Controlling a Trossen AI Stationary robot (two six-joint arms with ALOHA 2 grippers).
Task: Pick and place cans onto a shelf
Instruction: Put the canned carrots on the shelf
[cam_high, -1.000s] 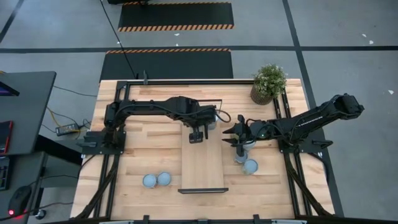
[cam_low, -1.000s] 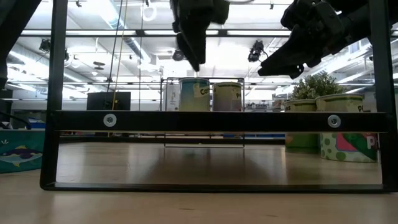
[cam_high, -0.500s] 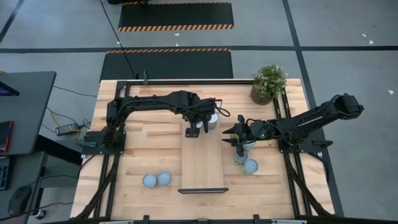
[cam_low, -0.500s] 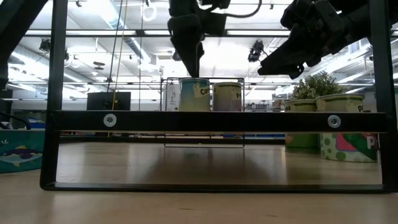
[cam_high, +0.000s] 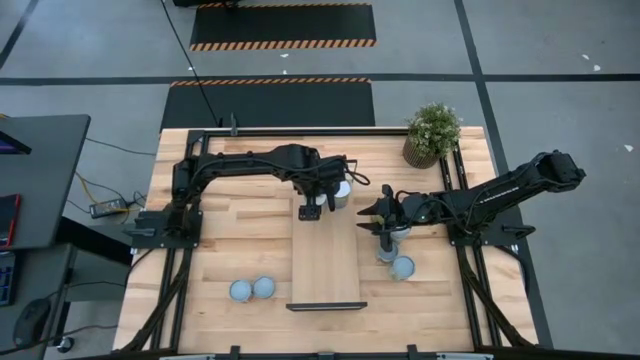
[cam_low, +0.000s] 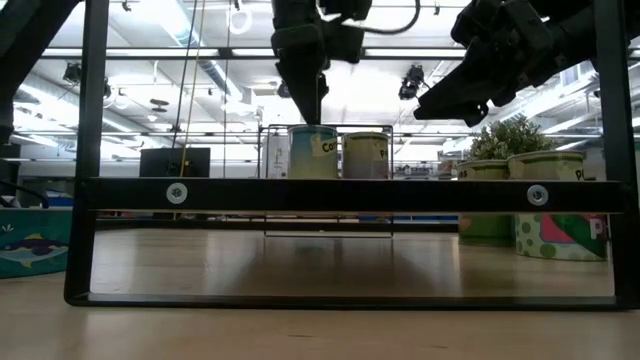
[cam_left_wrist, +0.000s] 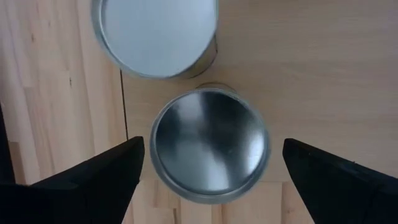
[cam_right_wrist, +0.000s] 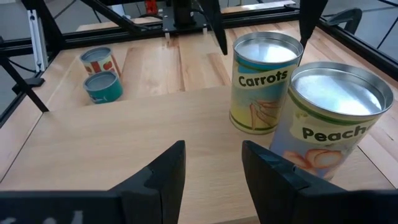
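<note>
Two cans (cam_high: 252, 289) stand on the table at the left. The left gripper (cam_high: 318, 204), fingers spread, hovers over two cans (cam_left_wrist: 208, 149) on the shelf (cam_high: 326, 262). The right gripper (cam_high: 377, 220), jaws apart, faces cans labelled "Carrots" (cam_right_wrist: 266, 84) and "Peach" (cam_right_wrist: 329, 124).

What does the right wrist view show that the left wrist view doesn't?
Only the right wrist view shows can sides with labels: a Carrots can and a Peach can close by. It also shows two farther cans beyond the shelf, with the right gripper open and empty.

Only the left wrist view looks straight down on a pale-topped can and a shiny-topped can, with the left gripper open around the shiny one.

Both show the light wood shelf and the tabletop.
</note>
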